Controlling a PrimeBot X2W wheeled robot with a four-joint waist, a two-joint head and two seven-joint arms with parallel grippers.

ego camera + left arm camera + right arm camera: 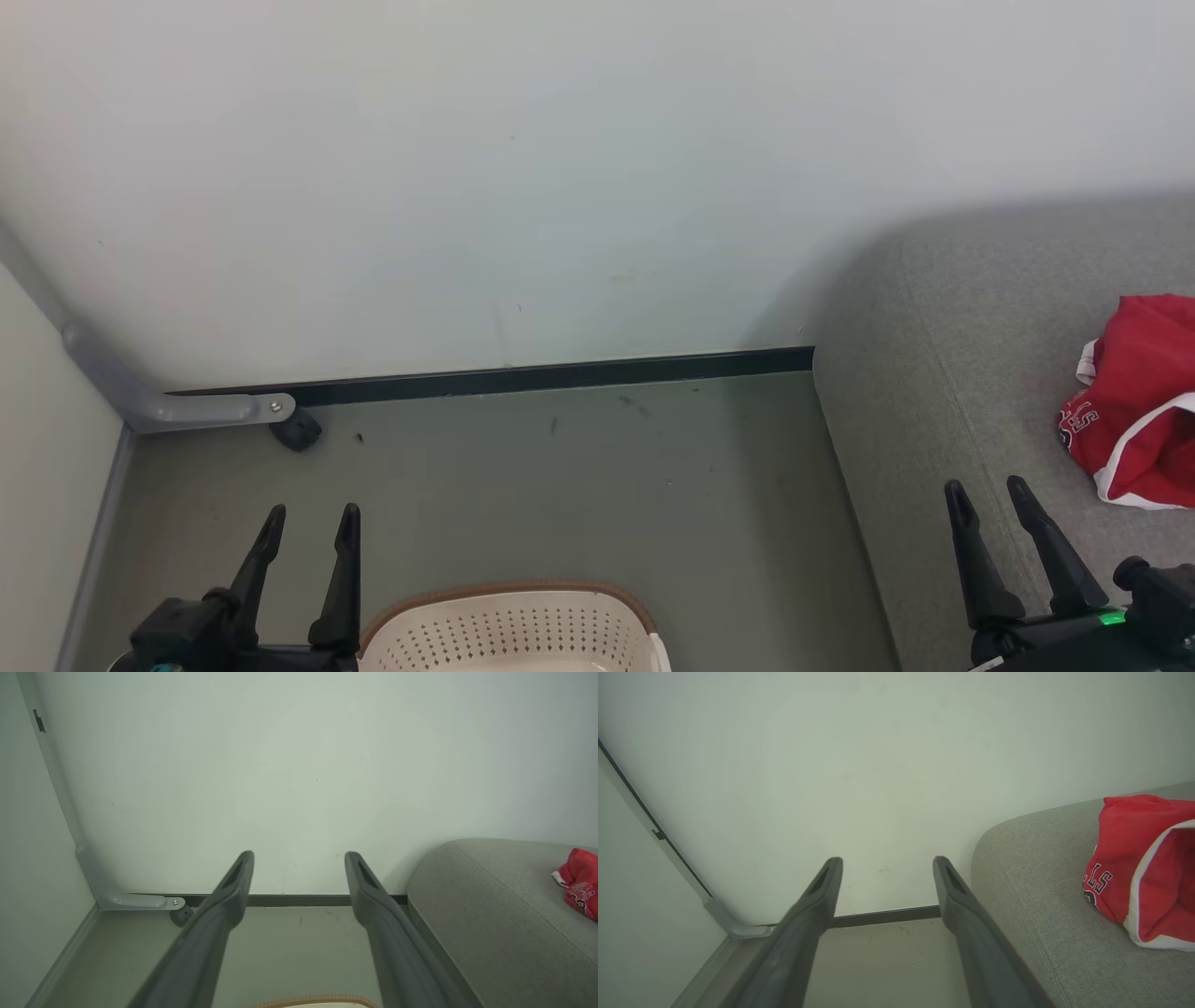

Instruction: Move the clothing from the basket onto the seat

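The red clothing with white trim and dark lettering lies crumpled on the grey seat at the right; it also appears in the left wrist view and the right wrist view. The cream basket with a brown rim sits on the floor at the bottom centre, and the part of its inside that I can see holds nothing. My left gripper is open just left of the basket. My right gripper is open over the seat's front edge, left of the clothing. Both hold nothing.
A pale wall with a dark baseboard closes off the floor ahead. A grey bracket with a small black wheel stands in the left corner. Grey-green floor lies between the basket, the wall and the seat.
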